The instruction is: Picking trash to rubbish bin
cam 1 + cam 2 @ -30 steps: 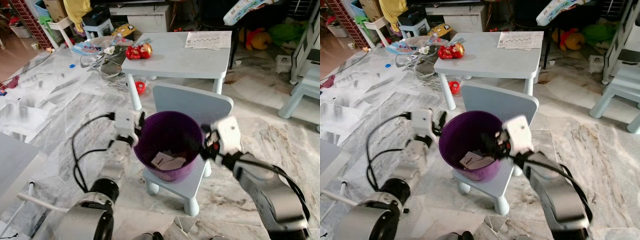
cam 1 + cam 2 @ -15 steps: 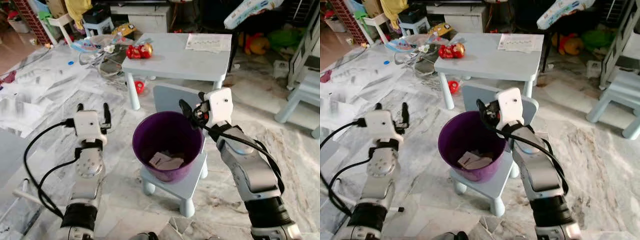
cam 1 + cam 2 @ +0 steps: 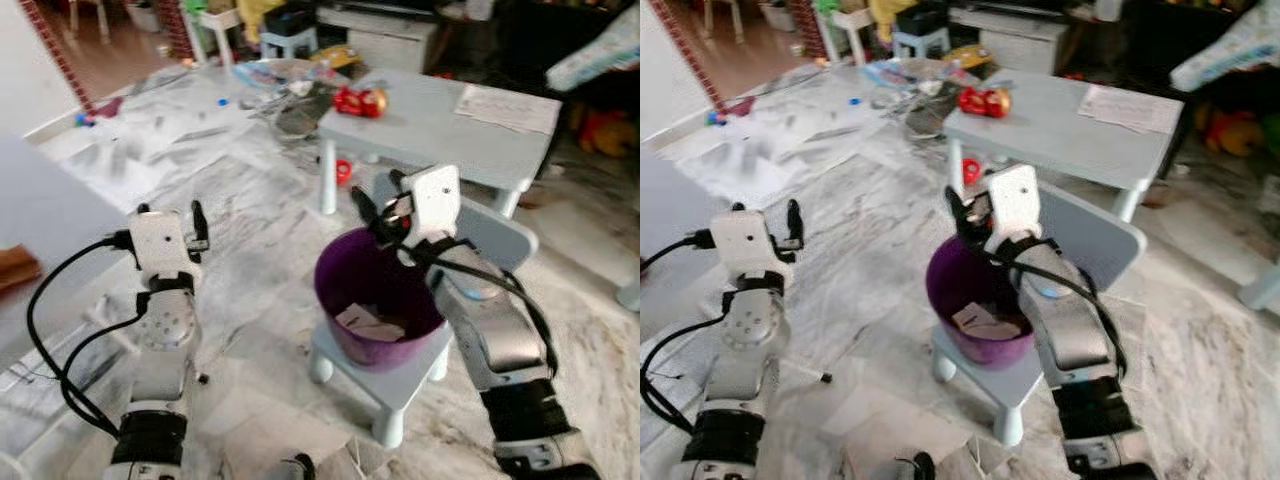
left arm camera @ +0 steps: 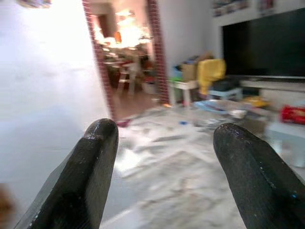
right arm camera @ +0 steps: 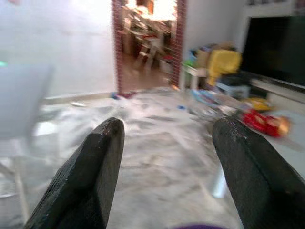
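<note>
Both grippers I hold raised with fingers spread, empty: right gripper (image 3: 375, 205) above the purple bin (image 3: 378, 310) (paper scraps (image 3: 368, 322) inside), which sits on a small blue chair (image 3: 398, 372); left gripper (image 3: 170, 212) well aside over the marble floor (image 3: 250, 230).

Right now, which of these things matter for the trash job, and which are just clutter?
Job:
purple bin on the small blue chair
paper scraps inside it
right gripper, open above the rim

Lying about:
red toy on the blue table
printed sheet
</note>
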Tool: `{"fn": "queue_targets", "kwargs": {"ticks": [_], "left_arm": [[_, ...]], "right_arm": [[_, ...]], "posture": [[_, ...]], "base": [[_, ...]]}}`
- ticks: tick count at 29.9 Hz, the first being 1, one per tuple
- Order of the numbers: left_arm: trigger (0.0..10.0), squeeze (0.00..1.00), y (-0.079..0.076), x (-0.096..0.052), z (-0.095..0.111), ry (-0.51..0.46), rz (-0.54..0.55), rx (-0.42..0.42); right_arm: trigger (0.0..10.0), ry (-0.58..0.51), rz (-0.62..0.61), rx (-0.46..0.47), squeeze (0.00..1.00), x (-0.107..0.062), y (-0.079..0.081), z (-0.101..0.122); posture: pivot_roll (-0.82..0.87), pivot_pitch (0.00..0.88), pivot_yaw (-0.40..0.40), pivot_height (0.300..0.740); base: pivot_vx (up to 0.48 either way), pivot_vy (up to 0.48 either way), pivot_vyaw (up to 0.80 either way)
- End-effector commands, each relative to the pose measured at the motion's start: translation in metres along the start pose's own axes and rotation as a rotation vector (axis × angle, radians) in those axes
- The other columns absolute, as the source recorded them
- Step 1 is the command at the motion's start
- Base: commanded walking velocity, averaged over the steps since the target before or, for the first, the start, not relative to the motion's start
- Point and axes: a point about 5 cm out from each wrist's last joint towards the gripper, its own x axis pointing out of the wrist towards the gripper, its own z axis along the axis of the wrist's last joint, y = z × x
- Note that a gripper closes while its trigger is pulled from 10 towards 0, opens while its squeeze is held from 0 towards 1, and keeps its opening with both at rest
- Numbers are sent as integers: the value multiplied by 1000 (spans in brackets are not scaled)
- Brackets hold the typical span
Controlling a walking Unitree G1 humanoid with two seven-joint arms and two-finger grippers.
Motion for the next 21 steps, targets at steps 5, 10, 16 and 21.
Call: {"fn": "queue_targets", "kwargs": {"ticks": [5, 10, 16, 21], "left_arm": [[10000, 0, -1, 2, 5, 1, 16, -3], [10000, 0, 0, 1, 3, 15, 28, -1], [10000, 0, -2, -2, 5, 38, 6, -14], [10000, 0, -4, -2, 8, 16, -15, 0]], "right_arm": [[10000, -9, -11, 4, 0, -1, -5, 0], [10000, -10, -7, 2, 0, -1, -5, 0], [10000, -16, 5, 2, 0, -1, -5, 0], [10000, -20, 10, 11, 0, 1, -3, 0]], "posture": [[-47, 51, 76, 740], [-47, 51, 76, 740], [-39, 54, 72, 740], [-36, 54, 73, 740]], "base": [[0, 0, 800], [0, 0, 800], [0, 0, 800], [0, 0, 800]]}}
